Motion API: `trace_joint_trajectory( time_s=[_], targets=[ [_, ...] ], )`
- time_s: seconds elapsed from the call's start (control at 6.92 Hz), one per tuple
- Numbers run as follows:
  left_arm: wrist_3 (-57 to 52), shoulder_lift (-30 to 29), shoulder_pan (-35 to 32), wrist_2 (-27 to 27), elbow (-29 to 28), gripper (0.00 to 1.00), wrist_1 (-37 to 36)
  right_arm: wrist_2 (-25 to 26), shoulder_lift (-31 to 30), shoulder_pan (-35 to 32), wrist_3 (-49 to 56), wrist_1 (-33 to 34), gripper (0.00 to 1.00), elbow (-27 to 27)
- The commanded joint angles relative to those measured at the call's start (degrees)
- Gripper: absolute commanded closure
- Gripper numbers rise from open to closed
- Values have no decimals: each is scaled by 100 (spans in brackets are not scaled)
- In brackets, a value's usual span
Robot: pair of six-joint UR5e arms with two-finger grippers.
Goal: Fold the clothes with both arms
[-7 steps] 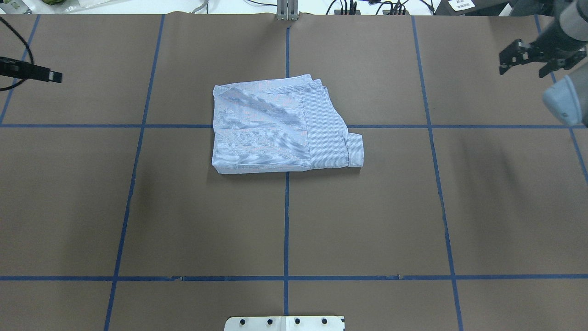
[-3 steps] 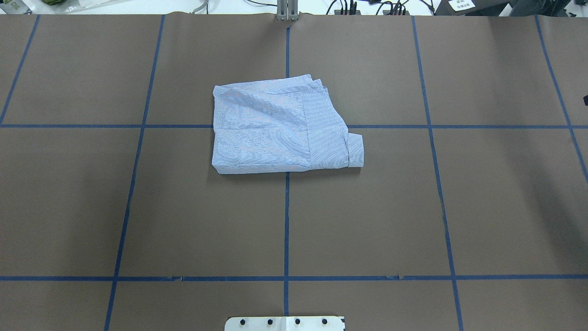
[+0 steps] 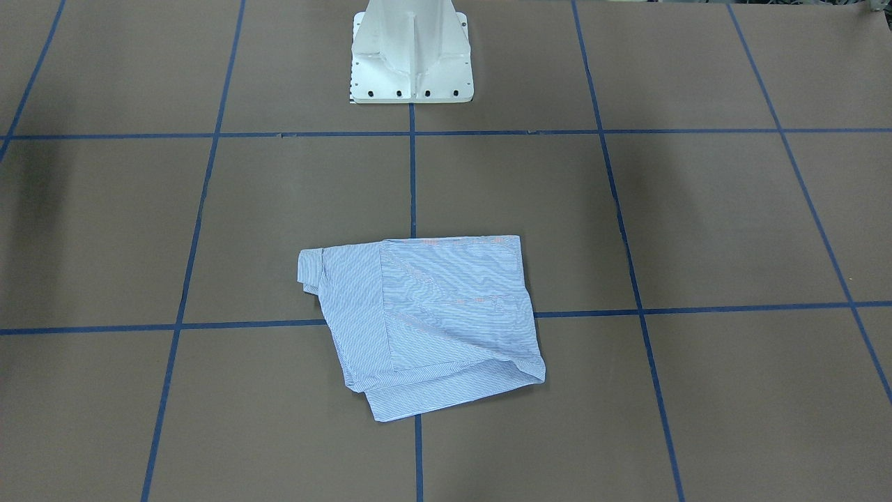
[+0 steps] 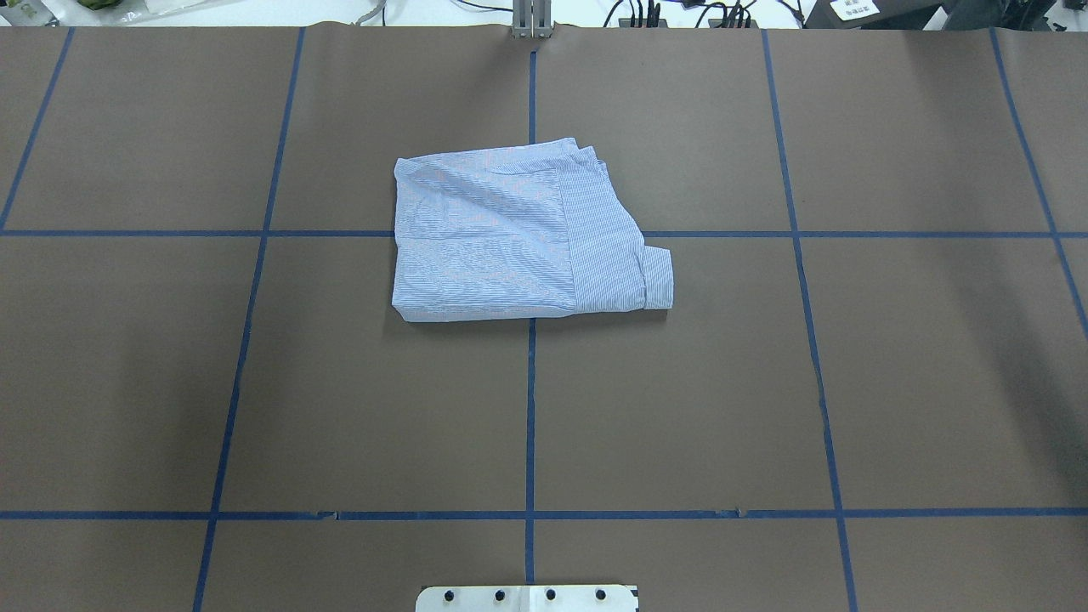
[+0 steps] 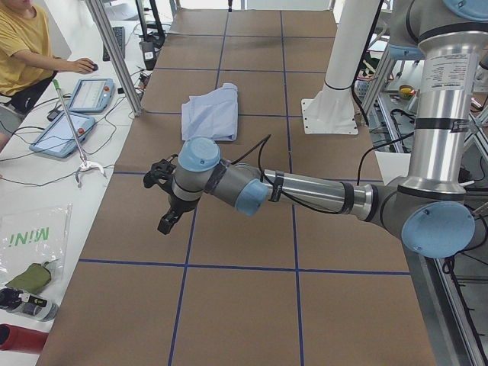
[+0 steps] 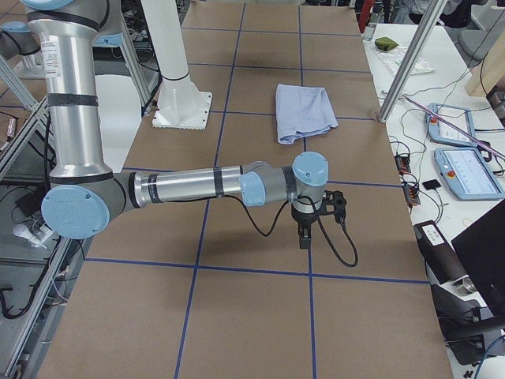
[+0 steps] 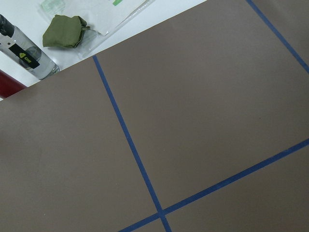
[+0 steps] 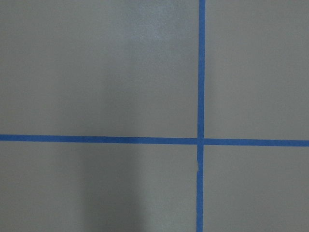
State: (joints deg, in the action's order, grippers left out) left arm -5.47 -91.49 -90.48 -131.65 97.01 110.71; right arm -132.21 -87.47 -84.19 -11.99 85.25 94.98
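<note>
The light blue-and-white striped shirt (image 4: 510,242) lies folded into a compact rectangle near the table's middle, with one cuff sticking out at its right. It also shows in the front-facing view (image 3: 432,321) and in both side views (image 5: 210,114) (image 6: 304,110). My left gripper (image 5: 164,200) hangs over the table's left end, far from the shirt. My right gripper (image 6: 313,221) hangs over the table's right end, also far from it. Both show only in the side views, so I cannot tell whether they are open or shut. The right wrist view shows only brown table and blue tape.
The white pedestal base (image 3: 411,59) stands at the robot's side of the table. An operator in yellow (image 5: 23,46) sits by teach pendants (image 5: 91,95) beyond the far edge. A green pouch (image 7: 63,31) and a bottle (image 7: 26,50) lie off the table's left corner.
Both grippers have left the overhead view, the left one past its left edge and the right one past its right edge. The shirt has not moved.
</note>
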Motion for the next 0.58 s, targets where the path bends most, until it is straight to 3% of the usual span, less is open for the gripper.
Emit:
trace_joint_trajectory(
  time_s=[0.0,0.43],
  targets=[
    [10,463,4,-54,125,1,64,-41,-94,-18,21,0,0,82],
    [54,448,4,-37,221,0,47,-76,-112,-18,12,-18,0,91]
  ],
)
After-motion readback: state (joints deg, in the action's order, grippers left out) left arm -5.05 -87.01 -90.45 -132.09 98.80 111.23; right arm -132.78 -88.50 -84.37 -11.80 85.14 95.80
